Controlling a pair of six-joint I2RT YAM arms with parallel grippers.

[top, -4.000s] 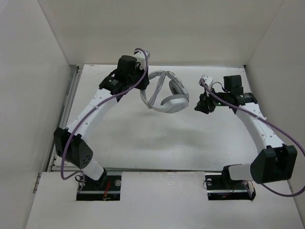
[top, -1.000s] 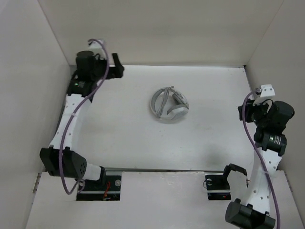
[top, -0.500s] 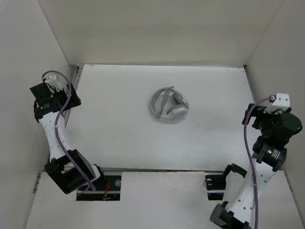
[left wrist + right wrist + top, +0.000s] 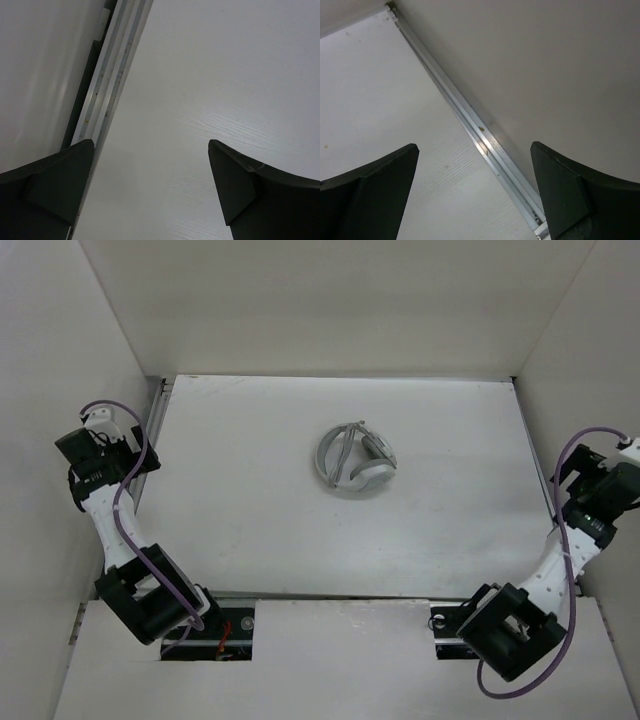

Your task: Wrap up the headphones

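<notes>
The white and light-grey headphones [image 4: 355, 461] lie alone on the middle of the white table, headband curled round the earcups and the thin grey cable wound onto them. Neither wrist view shows them. My left gripper [image 4: 138, 460] is far off at the table's left edge; in the left wrist view it [image 4: 151, 145] stands open over bare table with nothing between its dark fingers [image 4: 240, 180]. My right gripper [image 4: 576, 466] is at the right edge, also open [image 4: 474, 146] and holding nothing.
White walls enclose the table on three sides. A metal rail [image 4: 115, 75] runs along the left edge under my left gripper, and another rail [image 4: 480, 135] runs along the right edge under my right one. Purple cables [image 4: 130, 530] trail along both arms.
Both arms have drawn back from the table: the left from the middle of the table out to the left wall, the right further out to the right edge. The headphones, held up by my left gripper before, now lie on the table.
</notes>
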